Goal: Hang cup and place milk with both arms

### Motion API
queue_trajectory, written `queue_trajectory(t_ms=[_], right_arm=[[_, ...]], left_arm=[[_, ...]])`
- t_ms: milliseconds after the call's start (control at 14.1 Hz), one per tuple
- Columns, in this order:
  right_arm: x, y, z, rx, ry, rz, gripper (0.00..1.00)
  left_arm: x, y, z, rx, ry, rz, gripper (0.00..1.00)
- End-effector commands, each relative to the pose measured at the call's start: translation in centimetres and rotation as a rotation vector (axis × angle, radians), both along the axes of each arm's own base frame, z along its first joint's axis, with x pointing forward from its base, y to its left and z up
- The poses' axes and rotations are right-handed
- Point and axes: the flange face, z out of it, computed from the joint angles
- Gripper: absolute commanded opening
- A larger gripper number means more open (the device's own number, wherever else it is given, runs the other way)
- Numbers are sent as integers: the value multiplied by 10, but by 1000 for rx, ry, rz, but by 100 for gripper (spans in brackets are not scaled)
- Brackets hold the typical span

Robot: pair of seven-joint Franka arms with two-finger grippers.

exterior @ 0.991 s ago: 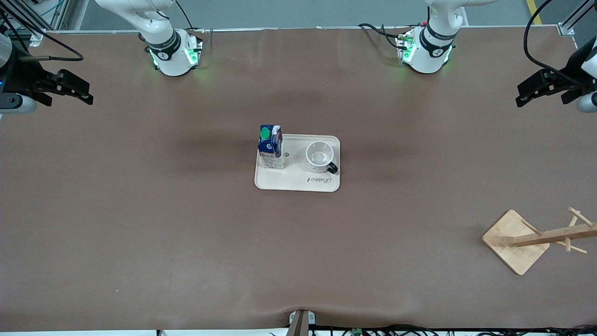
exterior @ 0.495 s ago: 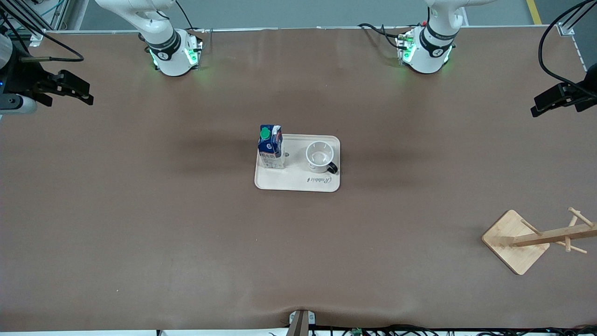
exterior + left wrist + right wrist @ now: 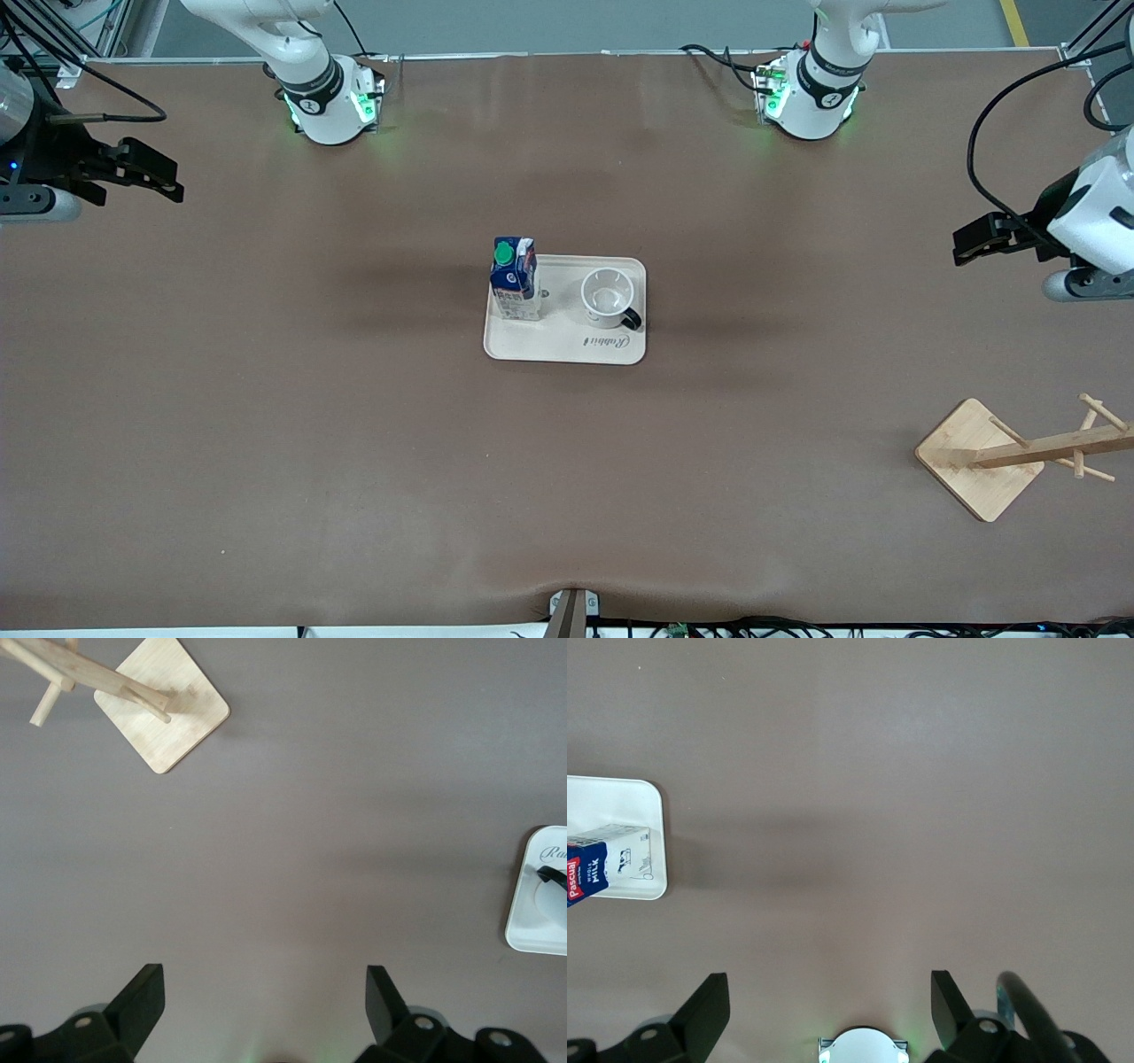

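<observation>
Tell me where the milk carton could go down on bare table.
Bare table lies between the tray and the wooden rack, and toward the right arm's end. The tray is crowded by milk carton and cup.

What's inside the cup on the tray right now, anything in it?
Nothing shows inside the cup: its white bottom is visible from above. It stands upright on the tray beside the milk. Whatever lies beneath the cup is covered.
</observation>
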Motion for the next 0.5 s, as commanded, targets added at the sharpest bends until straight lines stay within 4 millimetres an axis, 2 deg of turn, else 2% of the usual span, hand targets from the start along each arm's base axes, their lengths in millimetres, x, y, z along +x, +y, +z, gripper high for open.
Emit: queue_trajectory(t_ms=[0,425], right_arm=[[3,1,4,-3,-2,-6,100],[4,-1,3,-4,2,-11,100]], left_arm=[[-1,0,16,22,-27,-2,100],[-1,-8,20,87,-44,-24,100]])
